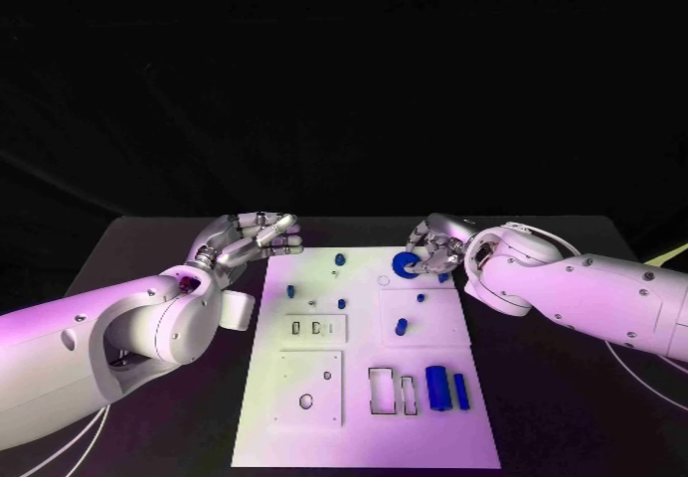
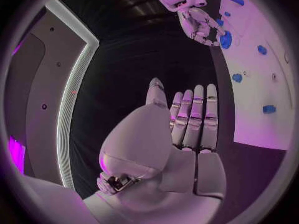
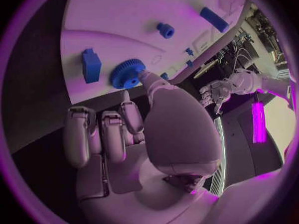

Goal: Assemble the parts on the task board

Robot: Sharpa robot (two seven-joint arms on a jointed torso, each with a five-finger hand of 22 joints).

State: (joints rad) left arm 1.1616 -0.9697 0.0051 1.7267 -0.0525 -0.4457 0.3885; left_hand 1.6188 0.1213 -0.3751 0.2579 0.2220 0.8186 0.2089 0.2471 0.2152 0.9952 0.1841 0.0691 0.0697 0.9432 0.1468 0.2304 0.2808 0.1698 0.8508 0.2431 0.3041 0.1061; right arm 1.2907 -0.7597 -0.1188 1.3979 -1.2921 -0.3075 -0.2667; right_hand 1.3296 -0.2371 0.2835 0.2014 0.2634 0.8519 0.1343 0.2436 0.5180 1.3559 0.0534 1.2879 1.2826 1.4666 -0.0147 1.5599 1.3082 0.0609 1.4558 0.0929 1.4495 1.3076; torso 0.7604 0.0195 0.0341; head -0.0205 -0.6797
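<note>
The white task board (image 1: 287,397) lies in the middle of the black table. A blue gear (image 1: 406,263) sits flat near the board's far edge. My right hand (image 1: 438,248) holds the gear. In the right wrist view its thumb tip presses on the toothed rim of the gear (image 3: 127,73), and its other fingers (image 3: 102,137) are curled just off the board's edge. My left hand (image 1: 253,239) hovers beside the board's far left corner. Its fingers (image 2: 194,115) are straight, side by side and hold nothing.
Small blue pegs (image 1: 340,259) stand scattered over the board's far half. An oblong blue piece (image 1: 402,325) lies mid-board. Two blue blocks (image 1: 437,387) stand by rectangular cut-outs (image 1: 382,390) near the front. Next to the gear there is a blue block (image 3: 91,65).
</note>
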